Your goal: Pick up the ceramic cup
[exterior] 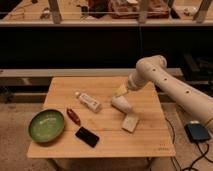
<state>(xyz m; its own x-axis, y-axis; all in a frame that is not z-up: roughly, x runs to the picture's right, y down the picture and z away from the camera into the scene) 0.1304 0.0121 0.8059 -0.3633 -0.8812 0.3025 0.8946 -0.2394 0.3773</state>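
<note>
The ceramic cup (pixel 121 104) is a small off-white cup lying on its side near the middle of the wooden table (pixel 150 142). My gripper (pixel 121 91) hangs just above the cup's far end, at the tip of the white arm (pixel 165 82) that reaches in from the right. I cannot tell whether it touches the cup.
A white labelled bottle (pixel 89 101) lies left of the cup. A flat beige block (pixel 130 123) lies just in front of it. A green bowl (pixel 46 125), a red object (pixel 73 116) and a black phone (pixel 87 136) are at the front left. A dark device (pixel 197 132) lies on the floor at right.
</note>
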